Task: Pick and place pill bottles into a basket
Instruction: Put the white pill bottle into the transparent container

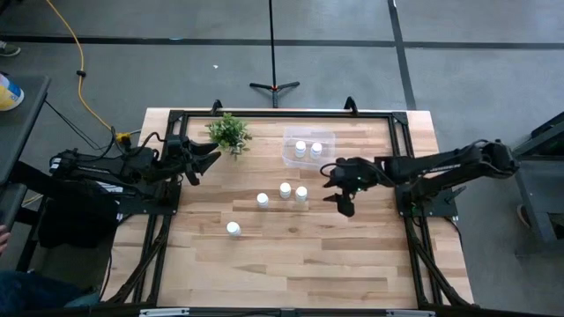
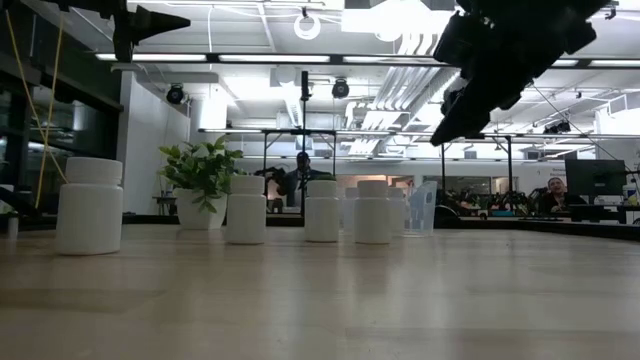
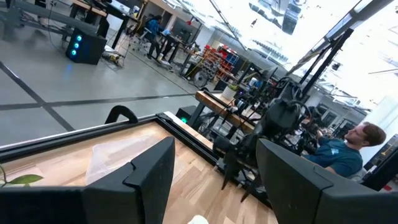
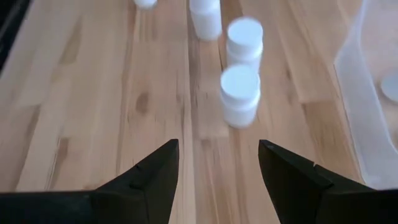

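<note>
Pill bottles: two [image 1: 300, 148] sit in the clear basket [image 1: 328, 135] by the table's far edge, four stand mid-table. The right gripper [image 1: 342, 188] hangs open and empty beside the nearest bottle [image 1: 301, 193]. Next, I think, it must drop around that bottle. The left gripper [image 1: 208, 158] waits open near the plant [image 1: 229, 132].

Clear shallow basket [image 1: 310, 146] near the bench's far edge, two white capped pill bottles [image 1: 300, 149] upright inside it, four more bottles [image 1: 285, 190] upright on the bare wood, one [image 1: 233, 229] standing apart nearest the front

Wooden table [image 1: 291, 255]: bottles [image 1: 285, 189], basket [image 1: 324, 137], plant [image 1: 229, 133].
</note>
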You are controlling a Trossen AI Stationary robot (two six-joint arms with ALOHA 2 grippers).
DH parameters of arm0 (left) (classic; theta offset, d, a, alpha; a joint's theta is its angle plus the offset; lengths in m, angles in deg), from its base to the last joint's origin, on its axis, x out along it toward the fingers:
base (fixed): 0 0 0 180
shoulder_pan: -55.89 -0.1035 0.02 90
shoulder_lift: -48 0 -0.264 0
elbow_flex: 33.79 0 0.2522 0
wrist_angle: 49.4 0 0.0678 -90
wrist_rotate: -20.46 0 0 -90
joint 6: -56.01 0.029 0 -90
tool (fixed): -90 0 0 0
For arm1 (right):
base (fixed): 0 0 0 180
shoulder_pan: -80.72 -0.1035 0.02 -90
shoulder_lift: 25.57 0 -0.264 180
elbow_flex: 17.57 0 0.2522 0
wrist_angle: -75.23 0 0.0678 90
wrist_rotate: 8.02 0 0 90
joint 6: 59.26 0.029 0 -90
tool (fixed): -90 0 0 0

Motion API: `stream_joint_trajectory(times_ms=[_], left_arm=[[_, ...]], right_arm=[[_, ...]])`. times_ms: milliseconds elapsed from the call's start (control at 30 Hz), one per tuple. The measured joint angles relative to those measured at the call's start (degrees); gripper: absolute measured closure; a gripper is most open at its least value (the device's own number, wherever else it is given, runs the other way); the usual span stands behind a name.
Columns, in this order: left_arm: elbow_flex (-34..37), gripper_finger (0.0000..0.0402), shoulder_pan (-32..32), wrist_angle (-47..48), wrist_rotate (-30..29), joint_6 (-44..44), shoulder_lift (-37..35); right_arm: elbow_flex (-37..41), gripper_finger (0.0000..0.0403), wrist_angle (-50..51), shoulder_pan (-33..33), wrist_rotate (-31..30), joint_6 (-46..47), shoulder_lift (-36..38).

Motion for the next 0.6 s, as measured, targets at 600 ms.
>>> stream_joint_trajectory(times_ms=[600], left_arm=[[0.0,0.0142,0.0,0.0,0.2,0.1,0.0]], right_arm=[[1.6,0.0096,-19.1,-3.9,-8.3,-2.0,-10.2]])
